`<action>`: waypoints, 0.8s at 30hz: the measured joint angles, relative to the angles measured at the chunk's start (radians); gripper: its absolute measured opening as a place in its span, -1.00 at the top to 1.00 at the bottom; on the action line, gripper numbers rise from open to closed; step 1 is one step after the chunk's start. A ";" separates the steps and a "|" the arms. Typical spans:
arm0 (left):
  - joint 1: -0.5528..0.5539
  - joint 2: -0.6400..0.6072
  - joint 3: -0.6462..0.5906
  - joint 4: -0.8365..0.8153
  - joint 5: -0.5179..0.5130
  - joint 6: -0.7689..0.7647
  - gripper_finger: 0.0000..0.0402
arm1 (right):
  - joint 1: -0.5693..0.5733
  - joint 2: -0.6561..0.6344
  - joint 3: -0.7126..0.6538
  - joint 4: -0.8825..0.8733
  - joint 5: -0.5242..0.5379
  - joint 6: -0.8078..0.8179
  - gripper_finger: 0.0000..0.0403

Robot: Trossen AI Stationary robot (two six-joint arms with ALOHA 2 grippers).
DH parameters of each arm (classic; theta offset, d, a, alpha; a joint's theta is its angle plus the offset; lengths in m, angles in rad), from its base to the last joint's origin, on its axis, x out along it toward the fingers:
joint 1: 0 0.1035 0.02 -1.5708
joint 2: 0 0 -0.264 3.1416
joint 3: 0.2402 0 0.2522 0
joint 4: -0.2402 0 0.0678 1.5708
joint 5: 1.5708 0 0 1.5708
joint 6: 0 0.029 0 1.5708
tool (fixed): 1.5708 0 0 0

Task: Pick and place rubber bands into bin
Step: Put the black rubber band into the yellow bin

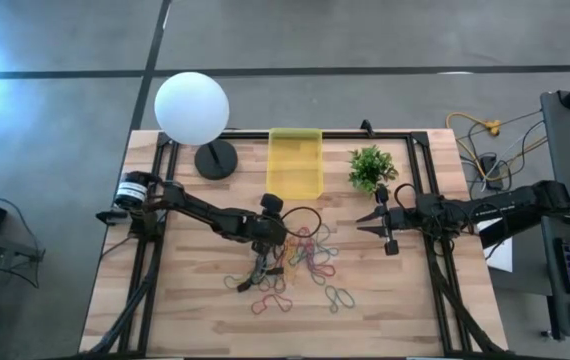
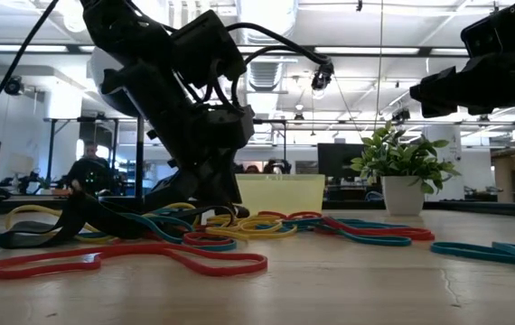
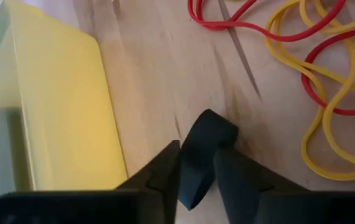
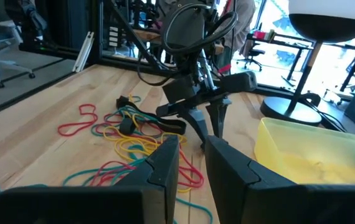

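Rubber bands (image 1: 300, 262) in red, yellow, teal and black lie loose in the middle of the wooden table, some overlapping. Beyond them at the far edge stands the translucent yellow bin (image 1: 295, 165), which also shows in the left wrist view (image 3: 59, 106). My left gripper (image 1: 262, 258) is down at the heap's far side, closing on a wide black rubber band (image 3: 205, 140). My right gripper (image 1: 381, 228) hovers to the right of the heap, its fingers (image 4: 165, 163) a little open with nothing between them. My left gripper has a wide black rubber band (image 3: 196, 169) between its two fingers, and a short bent piece of it sticks out past the fingertips. The fingers slant down from the table's far left, close over the wood. The rest of the band (image 4: 156, 122) trails slack on the table.
A white globe lamp (image 1: 193, 108) on a black foot stands left of the bin and a small potted plant (image 1: 370, 168) right of it. Black frame rails (image 1: 155, 200) run along the table's left, right and far sides. Bare wood lies at the near edge.
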 joint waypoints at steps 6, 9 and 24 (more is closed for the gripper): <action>0.000 -0.004 -0.001 0.000 -0.003 -0.001 0.97 | 0.000 0.000 0.000 0.000 0.000 0.000 0.66; -0.001 -0.014 0.004 0.000 -0.006 -0.019 0.97 | 0.000 0.000 0.000 0.000 0.000 0.000 0.66; 0.017 -0.217 0.036 0.003 -0.126 0.033 1.00 | 0.000 0.000 0.000 0.001 0.003 -0.004 0.66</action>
